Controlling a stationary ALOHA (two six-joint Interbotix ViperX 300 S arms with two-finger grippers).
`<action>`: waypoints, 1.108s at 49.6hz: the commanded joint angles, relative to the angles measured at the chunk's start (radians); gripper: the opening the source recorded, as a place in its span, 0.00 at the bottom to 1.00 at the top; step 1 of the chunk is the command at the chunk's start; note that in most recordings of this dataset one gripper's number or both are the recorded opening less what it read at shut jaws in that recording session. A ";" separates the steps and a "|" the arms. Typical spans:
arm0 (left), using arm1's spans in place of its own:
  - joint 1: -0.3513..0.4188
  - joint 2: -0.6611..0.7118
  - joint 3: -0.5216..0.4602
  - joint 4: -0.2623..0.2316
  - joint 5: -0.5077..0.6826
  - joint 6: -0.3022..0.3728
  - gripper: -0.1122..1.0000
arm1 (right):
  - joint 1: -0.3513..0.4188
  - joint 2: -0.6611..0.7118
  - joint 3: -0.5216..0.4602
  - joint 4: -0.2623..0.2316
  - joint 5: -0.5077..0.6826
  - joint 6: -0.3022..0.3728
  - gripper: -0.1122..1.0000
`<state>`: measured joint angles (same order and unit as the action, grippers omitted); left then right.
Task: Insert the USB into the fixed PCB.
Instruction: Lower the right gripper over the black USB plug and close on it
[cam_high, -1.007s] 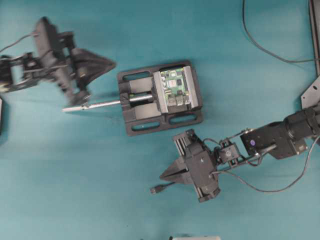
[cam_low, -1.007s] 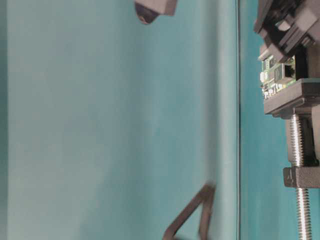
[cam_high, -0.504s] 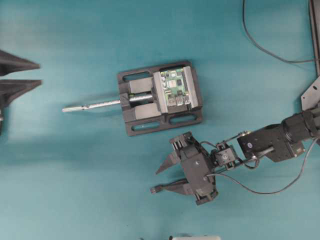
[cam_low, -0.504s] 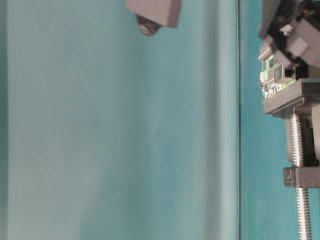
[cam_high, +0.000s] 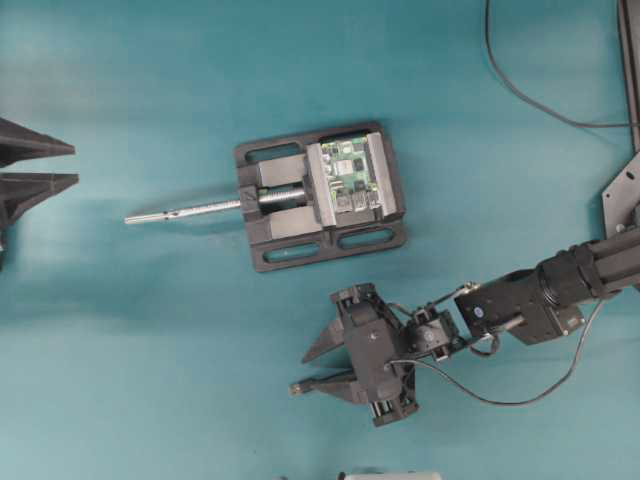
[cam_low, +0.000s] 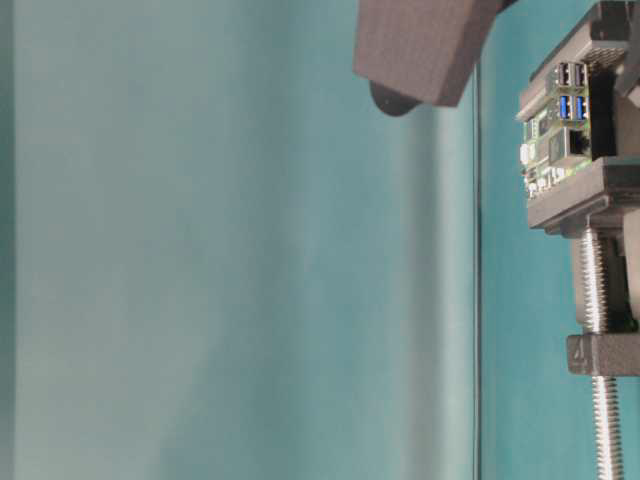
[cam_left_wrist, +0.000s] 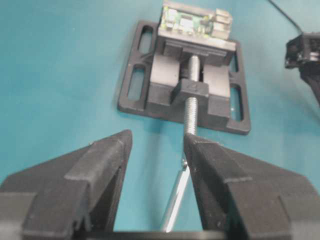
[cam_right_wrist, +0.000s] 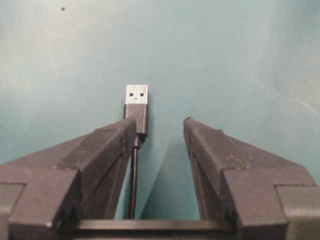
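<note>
Black USB (cam_right_wrist: 136, 107) between open right gripper (cam_right_wrist: 159, 131) fingers

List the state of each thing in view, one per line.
USB: unplugged, lying on the table beside one finger of the right hand.
Fixed PCB: clamped in the vise, ports empty.
Left hand: open, empty.
Right hand: open, gripping nothing.

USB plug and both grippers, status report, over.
Left gripper open, empty, back from the vise. Right gripper open; USB loose on table beside one finger. PCB clamped, ports unobstructed.
</note>
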<state>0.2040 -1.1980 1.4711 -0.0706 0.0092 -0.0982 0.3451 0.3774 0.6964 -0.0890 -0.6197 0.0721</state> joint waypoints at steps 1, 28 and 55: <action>0.002 0.035 -0.008 0.005 -0.028 0.008 0.66 | 0.008 -0.023 -0.011 0.005 0.000 0.000 0.57; 0.002 0.038 0.017 0.006 -0.037 0.006 0.66 | 0.012 -0.107 0.005 0.008 0.015 -0.003 0.57; 0.002 0.038 0.025 0.006 -0.052 0.008 0.66 | 0.014 -0.048 -0.029 0.015 0.044 -0.002 0.57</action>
<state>0.2025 -1.1735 1.5048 -0.0690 -0.0276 -0.0982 0.3559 0.3421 0.6888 -0.0813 -0.5768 0.0706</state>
